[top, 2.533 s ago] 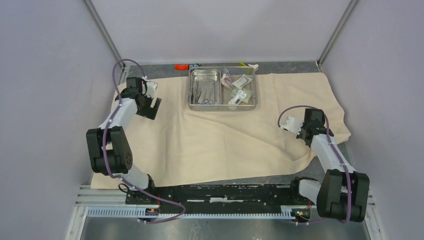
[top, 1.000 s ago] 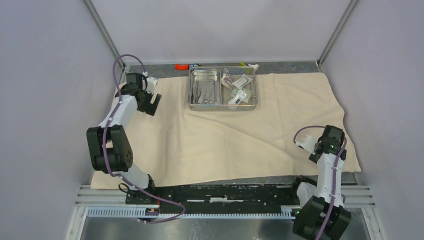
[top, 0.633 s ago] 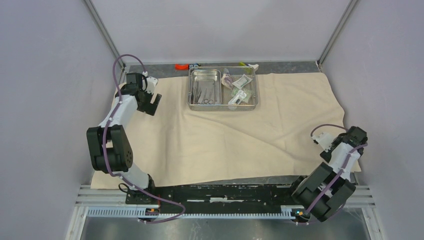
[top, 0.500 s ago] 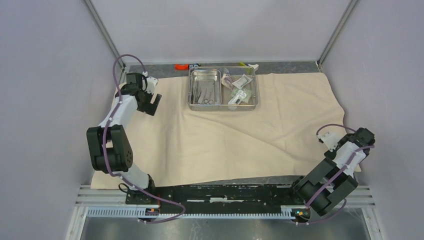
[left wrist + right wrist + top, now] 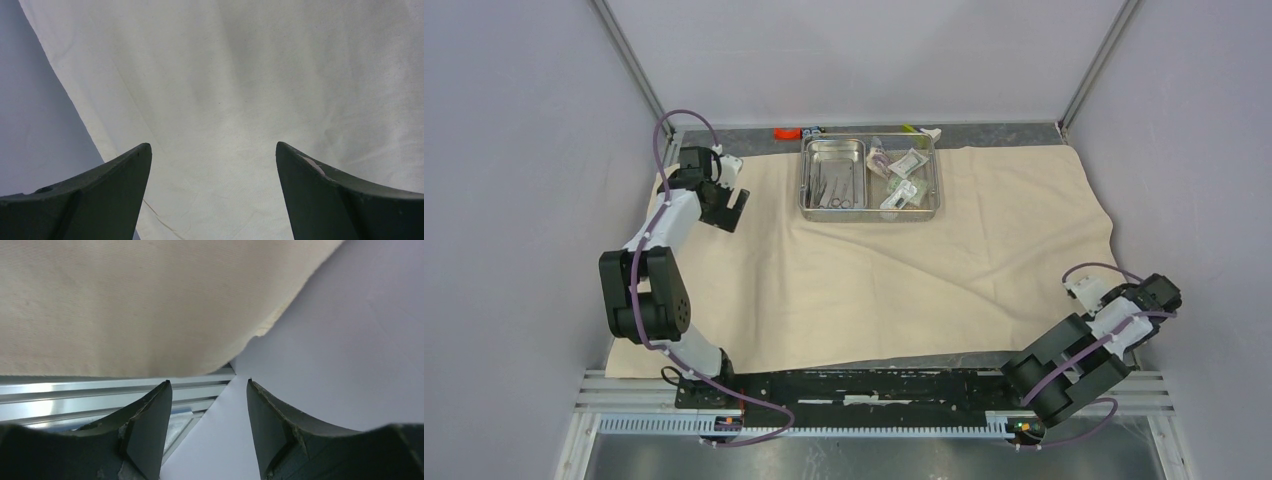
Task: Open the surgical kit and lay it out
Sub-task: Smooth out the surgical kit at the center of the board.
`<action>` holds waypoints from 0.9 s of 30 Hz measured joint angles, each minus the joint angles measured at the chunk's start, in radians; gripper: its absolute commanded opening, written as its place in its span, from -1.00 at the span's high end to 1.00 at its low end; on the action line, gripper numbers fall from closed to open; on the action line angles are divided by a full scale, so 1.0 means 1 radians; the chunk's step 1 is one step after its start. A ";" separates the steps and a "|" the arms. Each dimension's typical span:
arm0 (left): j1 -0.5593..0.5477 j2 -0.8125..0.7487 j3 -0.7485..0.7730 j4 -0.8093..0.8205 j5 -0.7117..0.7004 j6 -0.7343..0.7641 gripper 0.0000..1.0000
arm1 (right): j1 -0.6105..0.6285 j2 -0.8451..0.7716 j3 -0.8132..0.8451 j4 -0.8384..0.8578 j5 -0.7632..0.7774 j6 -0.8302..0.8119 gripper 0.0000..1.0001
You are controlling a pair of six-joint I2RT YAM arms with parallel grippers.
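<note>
The big beige cloth wrap (image 5: 904, 270) is the largest thing here. It lies open and flat over most of the table (image 5: 994, 134), so the unwrapping looks done. It makes a clean bed for the kit's things.

At the far side of the cloth sits the shiny steel tray (image 5: 871, 216), with nothing over it, so an arm can reach in from above.

The left gripper (image 5: 730, 211) hangs over the far left part of the cloth, left of the tray and apart from it. Its jaws are spread very wide with nothing between them; only bare cloth shows under them. I think it is parked there, ready to go for the tray.

The right gripper (image 5: 208, 383) is low at the near right corner of the cloth, by the wall (image 5: 350, 340). Its jaws are partly spread and hold nothing. The cloth's edge lies just ahead of them, not between them. Maybe it is there to tug that corner flat.

In the left side of the big tray is the smaller inner tray (image 5: 834, 152). It holds the thin metal tools (image 5: 833, 190), too small here to tell forceps from scissors. The small sealed packets (image 5: 902, 178) lie in the right side. Nothing is laid out on the cloth yet, so that job is yet to come.
</note>
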 measured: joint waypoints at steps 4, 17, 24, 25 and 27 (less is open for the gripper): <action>-0.002 0.000 0.000 0.000 0.000 0.000 -1.00 | -0.013 -0.005 -0.069 0.056 -0.011 -0.016 -0.28; -0.004 0.002 0.000 0.000 0.001 0.000 -1.00 | -0.160 0.028 -0.099 0.232 -0.227 -0.008 -0.27; -0.005 0.021 0.000 0.000 0.000 0.000 -1.00 | -0.217 0.080 -0.079 0.245 -0.347 0.024 -0.22; -0.005 0.021 0.000 0.000 0.000 0.000 -1.00 | -0.227 0.085 -0.073 0.244 -0.367 0.032 -0.21; -0.005 0.021 0.000 0.000 0.000 0.000 -1.00 | -0.244 0.094 -0.065 0.241 -0.401 0.045 -0.19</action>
